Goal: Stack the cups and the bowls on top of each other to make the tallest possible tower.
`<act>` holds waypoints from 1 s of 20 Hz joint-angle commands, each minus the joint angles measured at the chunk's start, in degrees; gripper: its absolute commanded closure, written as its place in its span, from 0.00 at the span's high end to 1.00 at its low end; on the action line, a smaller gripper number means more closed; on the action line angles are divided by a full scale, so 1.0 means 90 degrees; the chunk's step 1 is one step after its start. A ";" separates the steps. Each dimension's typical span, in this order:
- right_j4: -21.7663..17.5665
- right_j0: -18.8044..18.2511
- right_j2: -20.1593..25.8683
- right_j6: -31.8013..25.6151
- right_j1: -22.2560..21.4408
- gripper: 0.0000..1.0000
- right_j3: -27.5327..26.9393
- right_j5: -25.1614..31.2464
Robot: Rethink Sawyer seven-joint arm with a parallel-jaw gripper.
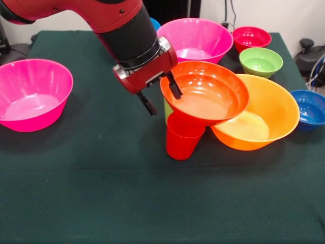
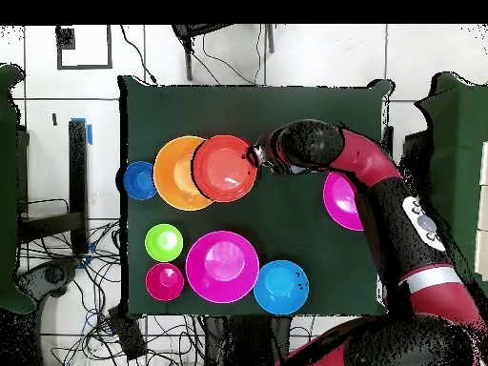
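Observation:
The medium red-orange bowl [image 1: 205, 96] sits tilted on top of the red cup [image 1: 182, 141], overlapping the rim of the big orange bowl [image 1: 271, 114]. A sliver of the lime green cup [image 1: 167, 109] shows behind the red cup. My gripper [image 1: 162, 96] is at the bowl's left rim: one finger [image 1: 174, 87] is inside the bowl, the other [image 1: 148, 104] outside and apart from the wall, so it looks open. In the overhead view the gripper [image 2: 257, 155] is at the edge of the red-orange bowl [image 2: 226, 168], which hides the cups.
Big pink bowls stand at the left [image 1: 33, 94] and at the back [image 1: 195, 39]. The small magenta-red bowl [image 1: 251, 38], the green bowl [image 1: 260, 62] and the dark blue bowl [image 1: 310, 109] are on the right. The light blue bowl [image 2: 281, 287] is near the robot.

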 commanded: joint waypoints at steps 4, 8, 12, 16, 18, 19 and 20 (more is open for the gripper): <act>-0.0379 0.0238 -0.0185 -0.0350 -0.0091 1.00 -0.0337 0.0527; -0.0395 0.0276 -0.0229 -0.0329 -0.0151 1.00 -0.0366 0.0661; -0.0415 0.0260 -0.0252 -0.0353 -0.0304 1.00 -0.0377 0.0856; -0.0433 0.0238 -0.0258 -0.0401 -0.0456 1.00 -0.0441 0.1101; -0.0401 0.0223 -0.0238 -0.0413 -0.0541 1.00 -0.0479 0.1265; -0.0389 0.0217 -0.0229 -0.0414 -0.0592 1.00 -0.0494 0.1330; -0.0378 0.0216 -0.0226 -0.0421 -0.0638 1.00 -0.0530 0.1443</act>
